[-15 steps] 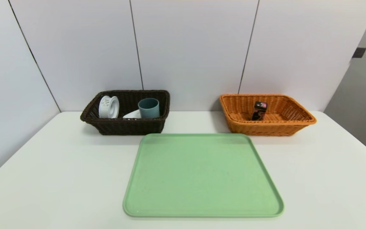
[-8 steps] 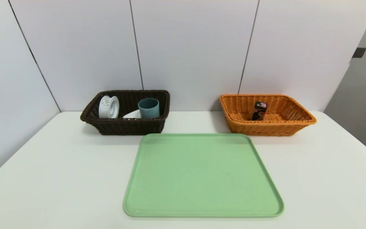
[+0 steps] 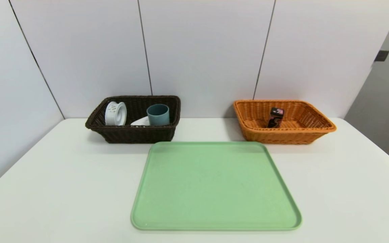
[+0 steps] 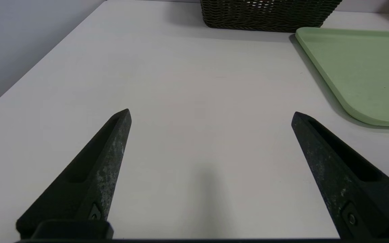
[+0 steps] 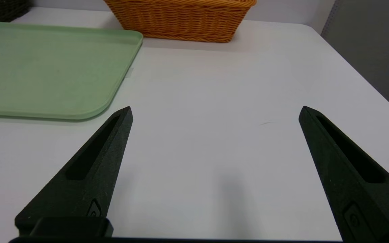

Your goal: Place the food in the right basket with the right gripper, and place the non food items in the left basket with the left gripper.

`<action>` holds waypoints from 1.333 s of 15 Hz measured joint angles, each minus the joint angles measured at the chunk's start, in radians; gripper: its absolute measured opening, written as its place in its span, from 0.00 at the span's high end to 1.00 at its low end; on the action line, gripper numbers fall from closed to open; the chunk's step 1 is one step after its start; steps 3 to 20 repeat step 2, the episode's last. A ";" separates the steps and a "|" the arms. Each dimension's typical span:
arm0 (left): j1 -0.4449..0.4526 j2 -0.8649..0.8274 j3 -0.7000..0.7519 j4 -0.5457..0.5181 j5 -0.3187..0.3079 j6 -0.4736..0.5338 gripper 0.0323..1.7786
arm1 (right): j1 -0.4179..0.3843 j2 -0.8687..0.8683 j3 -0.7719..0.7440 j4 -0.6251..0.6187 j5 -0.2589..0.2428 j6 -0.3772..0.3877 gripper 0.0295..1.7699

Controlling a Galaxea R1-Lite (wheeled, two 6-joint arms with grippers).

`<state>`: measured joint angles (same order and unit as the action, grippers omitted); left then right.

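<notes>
Both Claws Wide Apart, Goods Lying in Two Baskets

In the head view, a white bench (image 3: 62, 182) stands against pale wall panels (image 3: 204, 50). A green tray (image 3: 214, 185) with rounded corners and a raised rim lies flat in the middle of it, nearer the camera than the two baskets. Beyond the tray, toward the left, is the dark brown basket (image 3: 137, 135). Inside it, a white round holder (image 3: 115, 113) with slots in its side rests on edge at the left end, and a blue-grey cup (image 3: 158, 115) sits upright toward the right end, its mouth up. Between them a white item (image 3: 141, 121) shows in part; the rest is hidden, so I cannot tell what it is. Toward the right is the orange basket (image 3: 289, 136), holding a small dark box (image 3: 276, 117) with pink markings, which leans at a tilt.

In the left wrist view, the left claw (image 4: 211, 114) is wide, with nothing between its fingers. It is above the left part of the bench, beside the tray and nearer the camera than the brown basket.

In the right wrist view, the right claw (image 5: 216, 108) is likewise wide and holds nothing. It is above the right part of the bench, on the orange basket's side of the tray.
</notes>
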<state>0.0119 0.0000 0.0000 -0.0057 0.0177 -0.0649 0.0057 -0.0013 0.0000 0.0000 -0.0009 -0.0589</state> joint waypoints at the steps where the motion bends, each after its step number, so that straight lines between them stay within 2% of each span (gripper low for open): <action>1: 0.000 0.000 0.000 0.000 0.000 0.000 0.05 | 0.000 0.000 0.000 -0.001 -0.007 0.013 0.04; 20: 0.000 0.000 0.000 0.000 0.000 0.000 0.05 | 0.000 0.000 0.000 -0.001 -0.008 0.020 0.04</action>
